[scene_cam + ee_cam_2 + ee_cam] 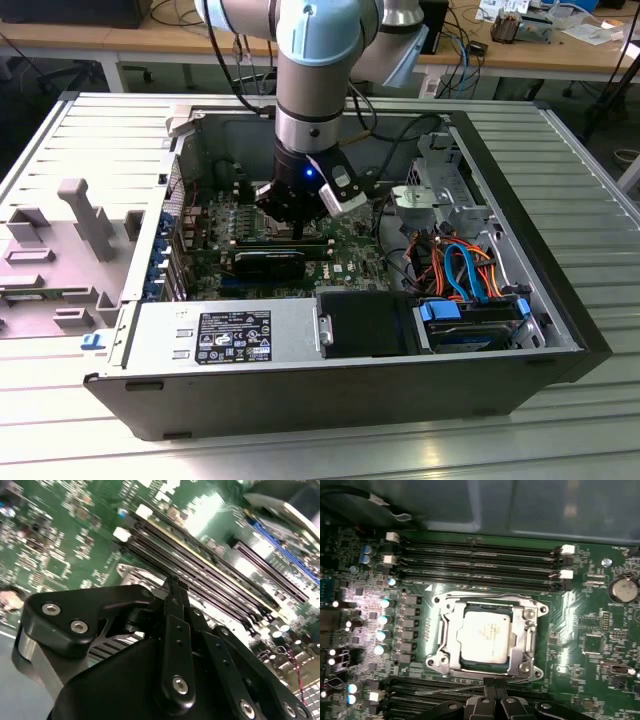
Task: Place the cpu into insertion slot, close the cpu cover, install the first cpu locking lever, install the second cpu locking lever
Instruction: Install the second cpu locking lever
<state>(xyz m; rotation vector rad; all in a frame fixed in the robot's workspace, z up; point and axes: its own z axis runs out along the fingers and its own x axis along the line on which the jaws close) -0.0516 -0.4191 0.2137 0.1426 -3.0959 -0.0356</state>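
Observation:
In the first wrist view the cpu [485, 632] lies grey and flat in the insertion slot [433, 661]. The silvery cpu cover [451, 630] is folded down around it. A thin wire locking lever [450, 690] runs along the socket's side nearest my gripper [495, 682]. My black fingers are shut together, their tips right at that lever; whether they pinch it I cannot tell. In the second wrist view the shut gripper [173, 582] points down at the socket's metal edge [131, 572]. The exterior view has my gripper [300, 228] low inside the open computer case, over the motherboard [350, 255].
Long black memory slots [480, 562] flank the socket on both sides, with a coin battery [622, 590] nearby. In the case sit a power supply [230, 330], a black fan shroud [365, 322], coloured cables [460, 265] and a drive [470, 335]. A grey plastic part [85, 215] lies outside.

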